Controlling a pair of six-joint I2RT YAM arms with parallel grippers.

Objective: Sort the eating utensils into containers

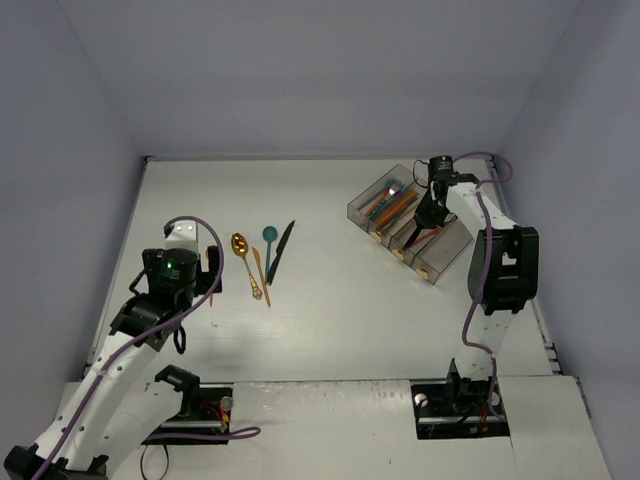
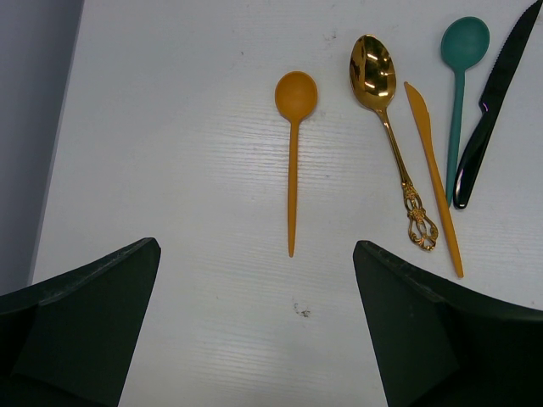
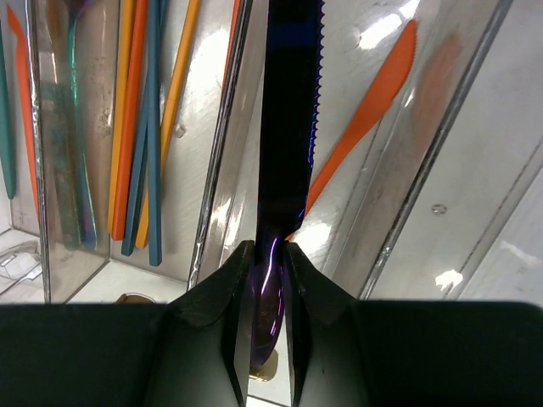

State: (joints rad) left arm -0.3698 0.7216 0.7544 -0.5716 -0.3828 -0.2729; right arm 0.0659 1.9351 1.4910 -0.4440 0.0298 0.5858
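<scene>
Several utensils lie in a row on the table: an orange spoon (image 2: pixel 293 153), a gold spoon (image 2: pixel 386 110), an orange knife (image 2: pixel 433 170), a teal spoon (image 2: pixel 458 102) and a dark knife (image 2: pixel 492 110). My left gripper (image 2: pixel 256 246) is open and empty well above the table, near the orange spoon. The clear containers (image 1: pixel 440 268) stand at the right. My right gripper (image 3: pixel 268 254) is shut on a dark navy knife (image 3: pixel 288 110), held over a bin with an orange knife (image 3: pixel 373 93) in it. The bin beside it holds several orange and teal handles (image 3: pixel 144 127).
In the top view the gold spoon (image 1: pixel 245 262), teal spoon (image 1: pixel 269 240) and dark knife (image 1: pixel 281 250) lie left of centre, by my left gripper (image 1: pixel 195 285). My right gripper (image 1: pixel 430 215) is over the bins. Grey walls close in the table on three sides.
</scene>
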